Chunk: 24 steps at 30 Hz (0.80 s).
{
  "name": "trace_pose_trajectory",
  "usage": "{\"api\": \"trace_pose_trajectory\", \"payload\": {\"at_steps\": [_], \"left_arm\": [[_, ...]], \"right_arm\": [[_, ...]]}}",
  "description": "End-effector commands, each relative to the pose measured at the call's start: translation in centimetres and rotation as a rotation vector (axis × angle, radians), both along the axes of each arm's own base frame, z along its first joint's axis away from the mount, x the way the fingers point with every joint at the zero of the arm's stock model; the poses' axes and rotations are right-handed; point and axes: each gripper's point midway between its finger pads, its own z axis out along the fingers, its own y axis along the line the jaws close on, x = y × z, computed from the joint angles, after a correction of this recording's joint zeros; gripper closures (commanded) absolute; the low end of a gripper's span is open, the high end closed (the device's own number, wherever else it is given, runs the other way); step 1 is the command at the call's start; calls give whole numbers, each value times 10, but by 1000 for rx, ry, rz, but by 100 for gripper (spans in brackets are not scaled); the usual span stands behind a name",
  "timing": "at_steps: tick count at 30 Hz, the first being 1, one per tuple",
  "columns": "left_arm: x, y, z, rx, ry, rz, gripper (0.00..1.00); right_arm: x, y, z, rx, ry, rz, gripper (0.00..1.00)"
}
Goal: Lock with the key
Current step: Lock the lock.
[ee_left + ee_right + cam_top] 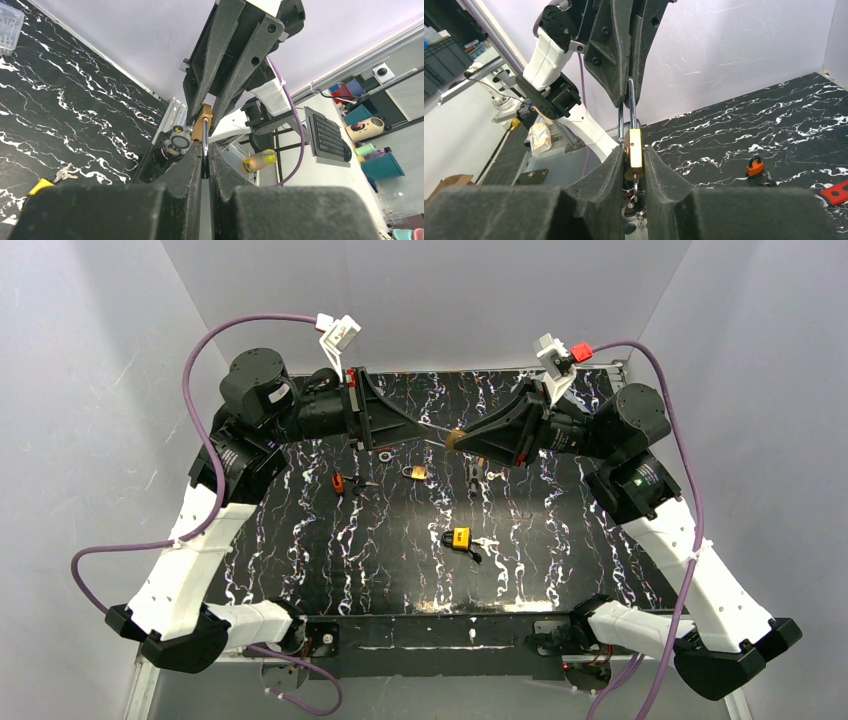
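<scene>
Right hand (634,150) is clamped on the flat sides of the brass padlock (633,156), and left hand (205,152) is pinched tight on its shackle (629,107). The lock hangs in the air between them, above the far half of the table (570,530). A key ring (633,209) dangles beneath the body; we cannot tell whether a key sits in the keyway, or whether the shackle is fully home.

We judge the step in hand to be seating the shackle. To do it well, we keep both hands on one line so the shackle runs straight into its bore without binding. We also press gently enough that the body does not slip between the right hand's pads. Only with the shackle seated do we free a hand for the key.

A yellow padlock (460,537) and other locks lie on the table below, well apart from this work.
</scene>
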Motion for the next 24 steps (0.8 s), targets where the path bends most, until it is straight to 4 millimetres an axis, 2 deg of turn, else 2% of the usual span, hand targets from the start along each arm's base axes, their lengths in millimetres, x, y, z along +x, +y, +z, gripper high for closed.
{"api": "trace_pose_trajectory", "payload": {"at_steps": [1,3,6,17,24], "left_arm": [[-2,3,17,-32,-55,13,100],[-1,2,16,-29,-54,15,100],[0,3,13,-22,-59,20,100],[0,18,-18,100,-159,74,100],[-2,20,-28,140,-169,65,100]], "right_arm": [[-6,-2,8,13,-35,7,77],[-7,-1,8,11,-34,15,83],[-11,0,8,11,-16,46,99],[-43,-5,20,49,57,230,99],[-37,-1,24,66,96,231,99]]}}
